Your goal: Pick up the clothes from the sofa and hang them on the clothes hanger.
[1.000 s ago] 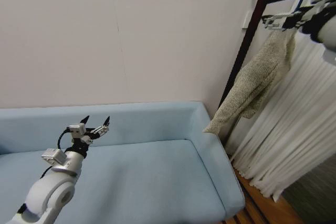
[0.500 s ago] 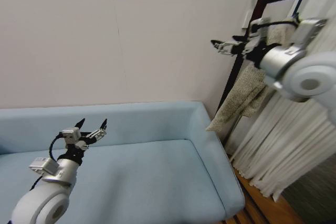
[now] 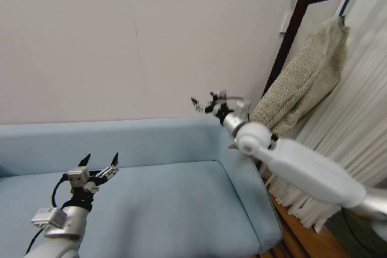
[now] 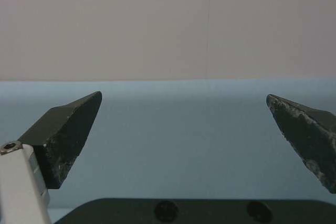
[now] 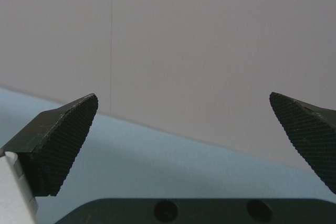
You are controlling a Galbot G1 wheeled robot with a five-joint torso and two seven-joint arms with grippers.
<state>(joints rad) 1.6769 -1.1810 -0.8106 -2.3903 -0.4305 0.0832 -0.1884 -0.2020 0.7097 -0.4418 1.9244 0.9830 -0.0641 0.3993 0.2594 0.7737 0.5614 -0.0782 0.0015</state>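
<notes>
the sweater (image 3: 308, 80) hangs from a hook (image 3: 343, 5) on the rack (image 3: 294, 31), just past the right end of the sofa (image 3: 181, 209) and well above its armrest, with its lower folds drooping towards the sofa's back corner. the hanging looks done, going by how the sweater lies. the right hand (image 3: 210, 99) is above the sofa's backrest near that right end, apart from the sweater, fingers spread wide and holding nothing. the left hand (image 3: 100, 160) hovers over the sofa's seat towards the left end, its fingers also spread and bare. the sweater is a loose, speckled knit, so likely light, soft and floppy, with no stiff edge to grip (the open weave may snag on pointed fingertips). if it needed taking up again, the thick part at the collar or shoulder, just under the hook and farthest above the sofa, looks the best hold. a pinch lower down would likely only stretch the fabric.
</notes>
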